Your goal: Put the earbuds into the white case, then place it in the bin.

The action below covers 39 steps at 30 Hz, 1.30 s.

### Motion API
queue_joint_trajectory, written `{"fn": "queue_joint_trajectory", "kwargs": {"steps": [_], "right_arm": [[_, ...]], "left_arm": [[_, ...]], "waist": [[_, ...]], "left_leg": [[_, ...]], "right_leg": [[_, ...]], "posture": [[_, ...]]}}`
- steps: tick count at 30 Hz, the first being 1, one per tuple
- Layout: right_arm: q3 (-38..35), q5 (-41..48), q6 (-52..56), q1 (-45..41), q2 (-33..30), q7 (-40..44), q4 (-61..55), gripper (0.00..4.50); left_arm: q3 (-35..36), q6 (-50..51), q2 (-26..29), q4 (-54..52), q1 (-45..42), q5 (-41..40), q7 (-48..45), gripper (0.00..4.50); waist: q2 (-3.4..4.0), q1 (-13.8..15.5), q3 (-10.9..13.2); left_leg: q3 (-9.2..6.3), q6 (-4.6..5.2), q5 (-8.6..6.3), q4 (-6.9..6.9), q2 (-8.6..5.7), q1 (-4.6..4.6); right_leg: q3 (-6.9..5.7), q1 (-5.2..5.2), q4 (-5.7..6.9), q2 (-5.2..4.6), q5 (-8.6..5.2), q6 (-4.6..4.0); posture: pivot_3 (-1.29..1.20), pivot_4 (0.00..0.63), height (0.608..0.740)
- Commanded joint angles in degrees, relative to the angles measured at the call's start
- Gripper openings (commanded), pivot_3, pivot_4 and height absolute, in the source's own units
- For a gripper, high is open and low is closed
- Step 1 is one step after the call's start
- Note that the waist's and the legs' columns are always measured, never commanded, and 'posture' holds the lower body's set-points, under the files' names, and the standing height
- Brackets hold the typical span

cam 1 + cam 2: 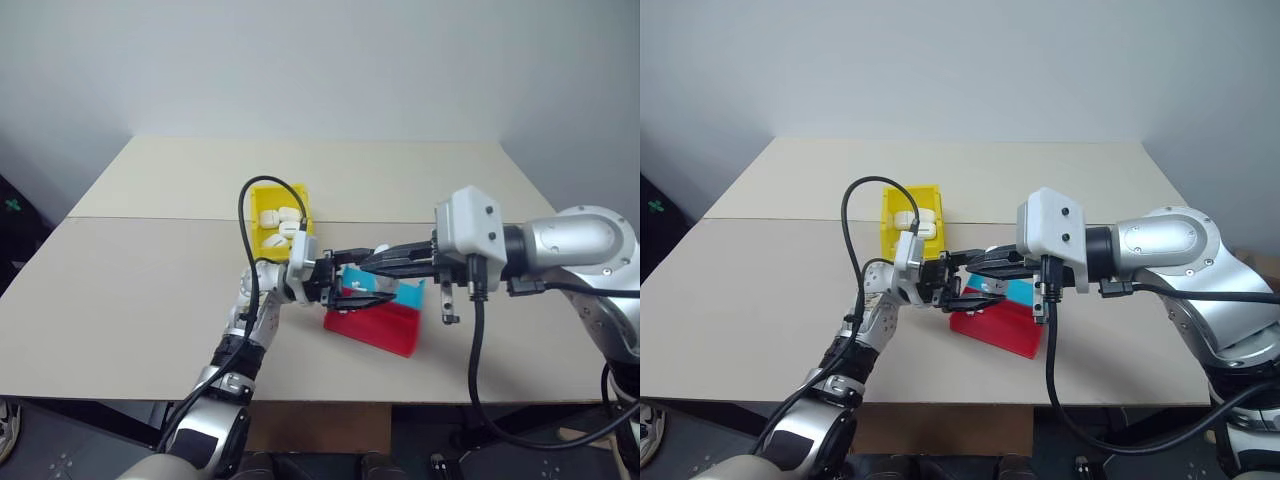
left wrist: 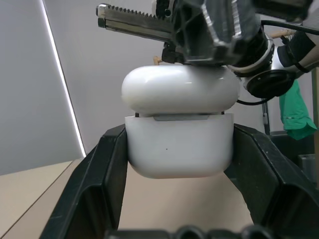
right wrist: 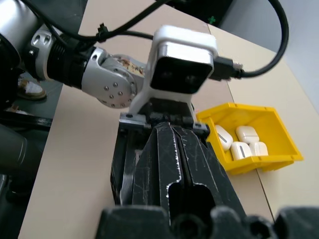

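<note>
Above the red and blue tray [image 1: 385,325] near the front of the counter [image 1: 140,300], the left tool [image 2: 179,149] pinches the white case [image 2: 178,144] by its sides, lid nearly down with a thin gap at the seam. The right tool [image 2: 149,25], fingers pressed together, lies across the top of the lid. The yellow bin [image 3: 259,127] sits just behind the tray and already holds several white cases. I judge the lid is being pressed shut. A push off-centre could twist the glossy case out of the left tool's grip and drop it onto the tray. Whether the earbuds are inside cannot be told; one seated badly would keep the lid from closing.
</note>
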Motion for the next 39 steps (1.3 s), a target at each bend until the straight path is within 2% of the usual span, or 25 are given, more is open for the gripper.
{"fn": "queue_joint_trajectory", "kwargs": {"steps": [1,7,11,16,18,20,21,25,28,32,37,39], "right_arm": [[-2.6,-0.4,-0.3,0.6,-1.2,0.5,-0.2,0.01],[-6.3,1.3,-0.1,1.8,-0.6,-0.6,-0.4,0.01],[-11.8,5.6,1.1,2.6,2.5,-4.5,0.3,0.01],[-18.4,7.8,4.3,6.9,3.9,-11.3,-0.7,0.01],[-20.5,8.1,5.2,10.9,4.8,-14.6,-2.5,0.01],[-21.7,8.1,5.9,15.7,5.6,-17.1,-4.8,0.01],[-21.9,7.5,5.6,18.0,6.1,-18.1,-6.0,0.01],[-21.9,6.4,5.2,24.6,7.4,-21.3,-9.5,0.01],[-20.1,4.1,4.5,27.6,6.8,-21.7,-10.2,0.01],[-18.5,2.1,4.2,26.2,6.2,-21.2,-7.6,0.01],[-18.0,1.0,4.3,24.1,6.8,-21.8,-6.2,0.01],[-17.9,0.8,4.6,24.5,7.0,-21.9,-6.6,0.01]], "left_arm": [[1.7,0.0,0.2,-3.5,-1.0,-2.5,0.0,2.79],[2.7,0.9,0.5,-4.3,-0.4,-3.0,1.4,2.79],[3.1,1.9,1.3,-6.5,1.2,-3.5,2.2,2.79],[2.0,17.8,9.2,-20.3,2.9,0.9,16.1,2.79],[4.1,22.2,10.6,-23.5,1.0,2.0,24.9,2.79],[5.0,31.2,13.1,-24.9,-3.2,5.8,34.8,2.79],[4.6,34.2,14.5,-24.3,-5.4,7.7,37.3,2.79],[4.4,34.6,13.2,-21.3,-8.7,19.1,56.4,2.79],[3.1,41.5,12.6,-17.9,-10.5,25.8,66.5,2.79],[3.1,45.5,10.3,-13.6,-12.1,25.3,68.4,2.79],[2.7,40.7,9.2,-3.0,-16.0,27.3,71.5,2.79],[4.0,40.3,8.2,1.6,-17.8,25.7,70.7,2.79]], "waist": [[0.01,0.0,0.0],[0.00,0.2,0.0],[0.00,0.0,0.0],[0.00,0.0,0.0],[0.00,0.1,0.0],[-0.06,0.7,0.0],[-0.10,0.9,0.1],[-0.06,1.0,0.0],[-0.07,0.9,0.0],[-0.08,0.6,0.0],[-0.10,0.8,0.1],[-0.10,0.8,0.1]], "left_leg": [[0.00,0.00,0.00,0.00,0.00,0.00],[0.00,0.00,0.00,0.00,-0.01,-0.02],[0.00,0.00,0.00,0.01,0.00,0.00],[-0.04,0.00,0.00,-0.01,0.02,0.03],[-0.02,0.00,0.00,0.01,0.01,0.03],[-0.04,-0.01,0.01,0.03,0.00,0.04],[-0.06,-0.01,0.01,0.07,-0.01,0.02],[-0.10,-0.01,0.00,0.07,-0.07,0.02],[-0.10,-0.01,0.00,0.04,-0.09,0.03],[-0.10,-0.02,0.01,0.04,-0.09,0.03],[-0.11,-0.02,0.01,0.02,-0.10,0.01],[-0.11,-0.02,0.01,-0.03,-0.11,-0.02]], "right_leg": [[0.00,0.00,0.00,0.00,0.00,0.00],[-0.01,0.02,-0.03,-0.02,0.00,0.00],[0.00,0.02,-0.01,-0.01,0.00,0.00],[0.00,0.03,0.06,0.03,0.00,0.00],[0.00,0.05,0.06,0.00,0.00,0.01],[-0.02,0.11,0.04,-0.03,0.00,0.03],[-0.05,0.10,0.06,-0.04,0.00,0.04],[-0.05,0.12,0.01,-0.08,-0.03,0.10],[-0.05,0.11,0.03,-0.07,-0.03,0.11],[-0.06,0.08,0.07,-0.06,-0.03,0.10],[-0.06,0.07,0.03,-0.06,-0.03,0.10],[-0.06,0.06,-0.03,-0.07,-0.03,0.10]], "posture": [[0.00,0.150,0.740],[0.00,0.150,0.740],[0.00,0.150,0.740],[0.00,0.150,0.740],[0.00,0.150,0.740],[0.00,0.150,0.740],[0.00,0.150,0.740],[0.00,0.150,0.740],[0.00,0.150,0.740],[0.00,0.150,0.740],[0.00,0.150,0.740],[0.00,0.150,0.740]]}}
